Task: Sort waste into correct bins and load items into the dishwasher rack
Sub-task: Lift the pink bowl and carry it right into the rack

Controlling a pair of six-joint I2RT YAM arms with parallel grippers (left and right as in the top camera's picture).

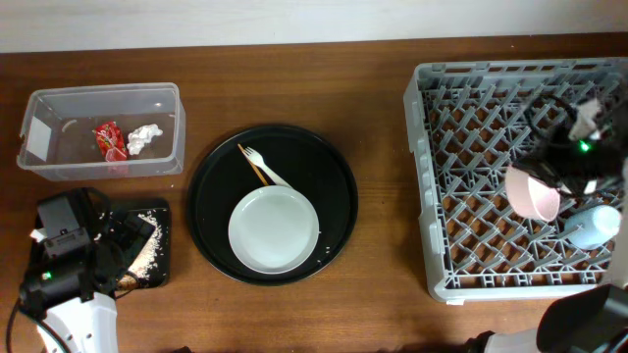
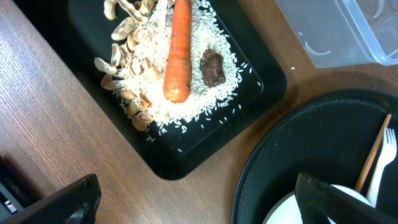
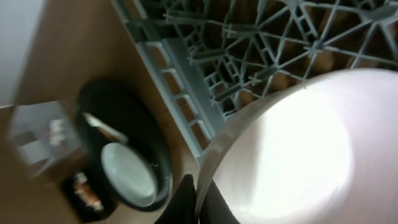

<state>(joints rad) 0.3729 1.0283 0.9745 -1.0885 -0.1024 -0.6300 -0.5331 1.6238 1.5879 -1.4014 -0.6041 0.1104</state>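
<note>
Overhead, we see the right gripper (image 1: 555, 184) holding the pink bowl (image 1: 531, 194) directly above the dishwasher rack (image 1: 461, 118) at frame right. Right wrist: it pinches the bowl's rim. Left wrist: our left gripper (image 2: 199, 202) gapes, empty.

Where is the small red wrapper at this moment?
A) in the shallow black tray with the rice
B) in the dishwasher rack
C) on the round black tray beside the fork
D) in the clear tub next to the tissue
D: the overhead view shows the red wrapper lying inside the clear tub, right beside the crumpled white tissue.
</note>
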